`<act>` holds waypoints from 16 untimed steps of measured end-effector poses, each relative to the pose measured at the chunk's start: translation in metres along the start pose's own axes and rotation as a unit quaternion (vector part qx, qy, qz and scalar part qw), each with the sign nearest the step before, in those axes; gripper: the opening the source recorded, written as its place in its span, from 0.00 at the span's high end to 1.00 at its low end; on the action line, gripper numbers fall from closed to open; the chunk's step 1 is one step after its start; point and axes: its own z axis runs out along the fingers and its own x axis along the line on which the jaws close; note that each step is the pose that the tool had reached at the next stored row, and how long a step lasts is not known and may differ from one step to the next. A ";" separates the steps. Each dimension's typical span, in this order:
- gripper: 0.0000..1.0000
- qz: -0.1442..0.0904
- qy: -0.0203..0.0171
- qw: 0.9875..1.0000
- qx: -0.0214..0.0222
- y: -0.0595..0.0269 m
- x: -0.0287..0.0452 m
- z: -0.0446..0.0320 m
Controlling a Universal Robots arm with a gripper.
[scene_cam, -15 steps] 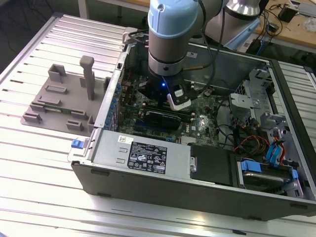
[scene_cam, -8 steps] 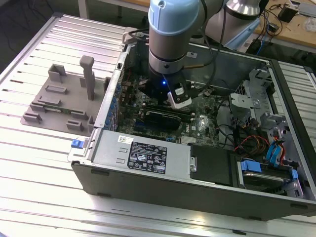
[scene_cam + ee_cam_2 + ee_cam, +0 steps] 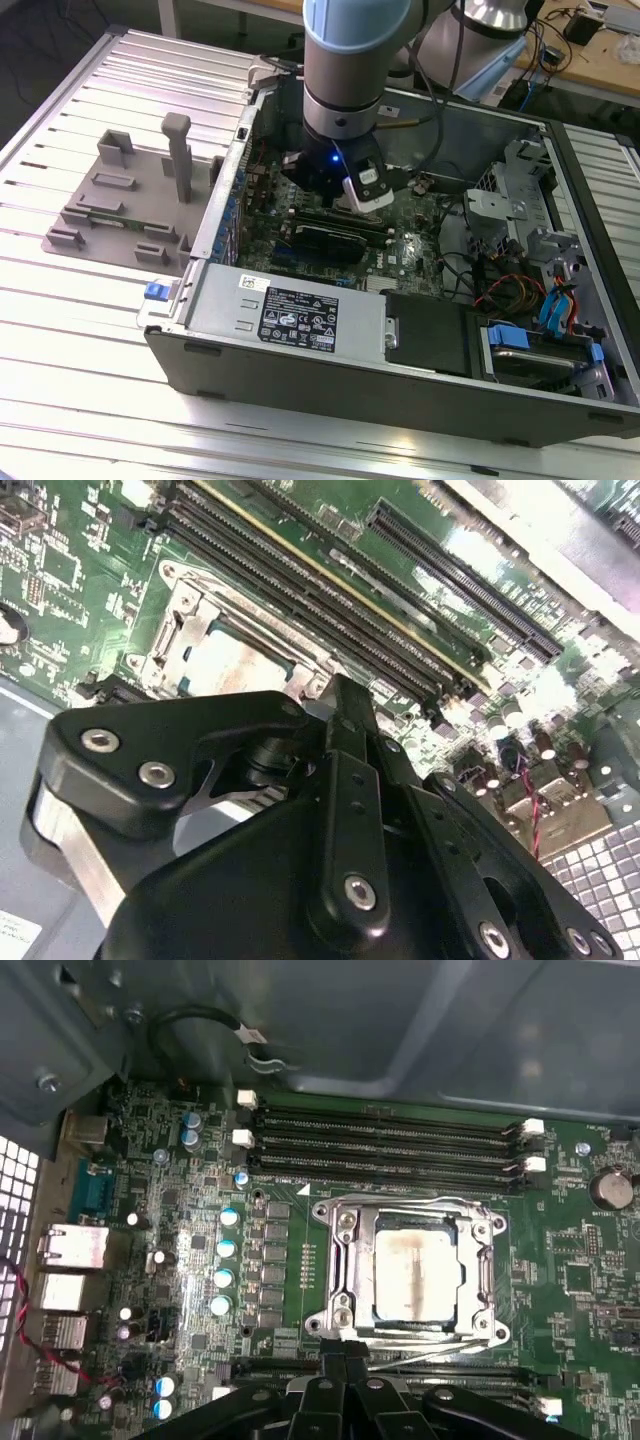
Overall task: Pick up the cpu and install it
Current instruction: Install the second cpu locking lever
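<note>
**CPU seated in the socket, gripper poised above the board**

Inside the open dark-grey computer case (image 3: 330,340), lying on its side on the ribbed metal desk (image 3: 90,330). Arm reaching down into the case, black gripper (image 3: 345,1375) hanging over the green motherboard (image 3: 200,1260), close beside the processor area. Fingers drawn together, tips meeting in the first wrist view with nothing seen clamped between them; linkage folded close in the second wrist view as well.

The cpu, a small flat square chip with a shiny silver top smeared with pale residue (image 3: 413,1272), lying flat within the square metal socket frame (image 3: 340,1260), framed on all sides by the bright steel edges. Seen again in the second wrist view (image 3: 235,663), just beyond the gripper's black body. Long black memory slots (image 3: 390,1140) running alongside the socket, well clear of the chip.

Judged from its look: light, rigid, thin, and slick on the metal lid, more so with the residue. Probably delicate on the underside and at the socket contacts, so unforgiving of tilt or sideways scraping. Best held by two opposite edges of the rim, level, with light squeeze only; top face offering no purchase for pinching. Little room beside the chip where the frame crowds it, so edge access looks tight.
</note>
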 end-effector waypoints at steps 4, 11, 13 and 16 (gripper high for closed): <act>0.89 0.019 -0.004 1.000 -0.006 -0.0039 0.0000 0.0034; 0.89 0.054 -0.011 0.998 -0.009 -0.0045 0.0009 0.0117; 0.89 0.057 -0.012 0.998 -0.012 -0.0031 0.0011 0.0151; 0.89 0.060 -0.013 0.998 -0.015 -0.0024 0.0013 0.0180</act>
